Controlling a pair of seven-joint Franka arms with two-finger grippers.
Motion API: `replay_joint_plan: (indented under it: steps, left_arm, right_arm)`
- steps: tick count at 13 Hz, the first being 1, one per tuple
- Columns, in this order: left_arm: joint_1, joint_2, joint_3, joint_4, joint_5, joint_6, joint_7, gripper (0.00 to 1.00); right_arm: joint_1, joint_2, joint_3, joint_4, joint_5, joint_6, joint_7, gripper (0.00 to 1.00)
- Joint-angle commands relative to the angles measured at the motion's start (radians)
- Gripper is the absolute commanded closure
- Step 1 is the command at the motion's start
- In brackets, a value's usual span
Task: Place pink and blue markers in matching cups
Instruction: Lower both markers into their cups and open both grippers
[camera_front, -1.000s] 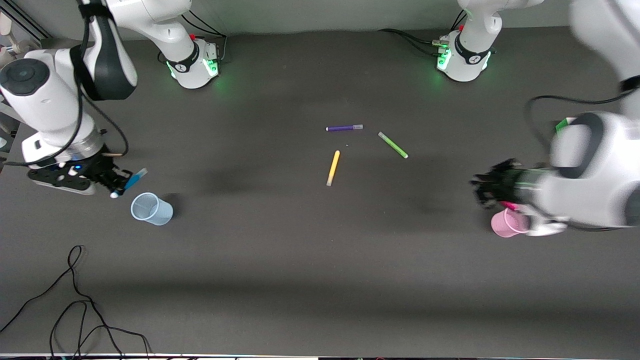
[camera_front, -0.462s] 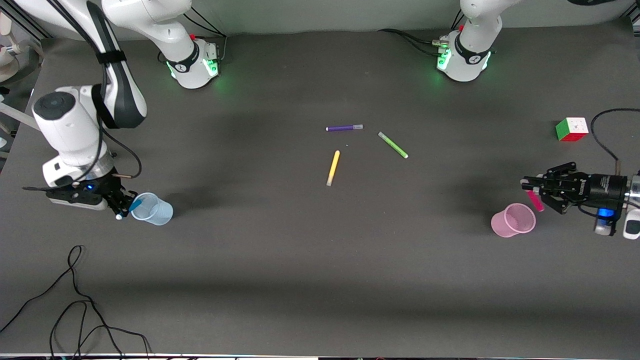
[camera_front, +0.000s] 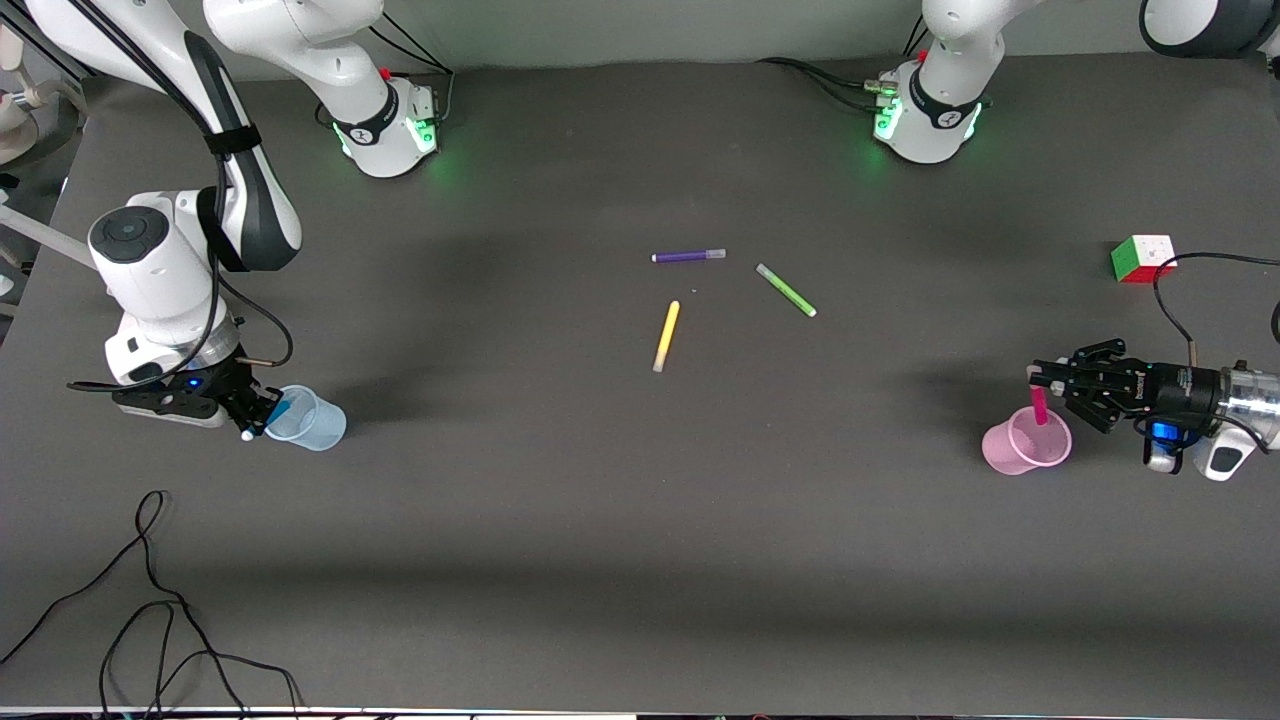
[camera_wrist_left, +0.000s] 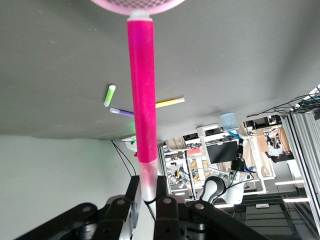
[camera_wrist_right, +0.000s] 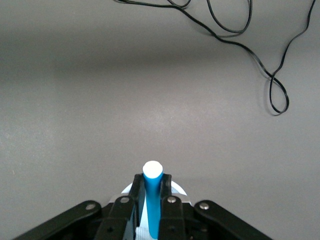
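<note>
My left gripper (camera_front: 1040, 383) is shut on the pink marker (camera_front: 1040, 406) and holds it upright over the pale pink cup (camera_front: 1012, 452), with its lower end at the cup's mouth. In the left wrist view the pink marker (camera_wrist_left: 141, 90) runs from my fingers (camera_wrist_left: 133, 192) to the cup's rim (camera_wrist_left: 107, 5). My right gripper (camera_front: 258, 412) is shut on the blue marker (camera_front: 279, 408), which tilts into the mouth of the pale blue cup (camera_front: 312, 424). In the right wrist view the blue marker (camera_wrist_right: 152, 200) stands between my fingers (camera_wrist_right: 137, 186), with the cup's rim (camera_wrist_right: 179, 189) under it.
A purple pen (camera_front: 688, 256), a green pen (camera_front: 786, 290) and a yellow pen (camera_front: 666, 336) lie at mid-table. A colour cube (camera_front: 1142, 258) sits toward the left arm's end. A black cable (camera_front: 150, 600) loops near the front edge at the right arm's end.
The right gripper came down beside the blue cup and put the blue marker's end into its mouth. The left gripper swung in, turned the pink marker upright and brought it over the pink cup.
</note>
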Motion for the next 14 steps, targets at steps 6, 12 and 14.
replay_joint_plan:
  steps: [6,12,14]
  left_arm:
    - [0.033,0.1,-0.003,0.061,-0.013,0.003,0.162,1.0]
    - [0.027,0.102,-0.002,0.076,0.05,0.04,0.187,0.0]
    - [0.019,0.079,-0.005,0.139,0.158,0.029,0.187,0.0]
  right_arm:
    - [0.008,-0.015,0.005,0.008,-0.003,-0.064,0.014,0.0]
    - [-0.015,-0.114,0.159,0.245,0.166,-0.588,0.0,0.0]
    - [-0.033,-0.153,0.215,0.337,0.169,-0.765,0.0,0.0]
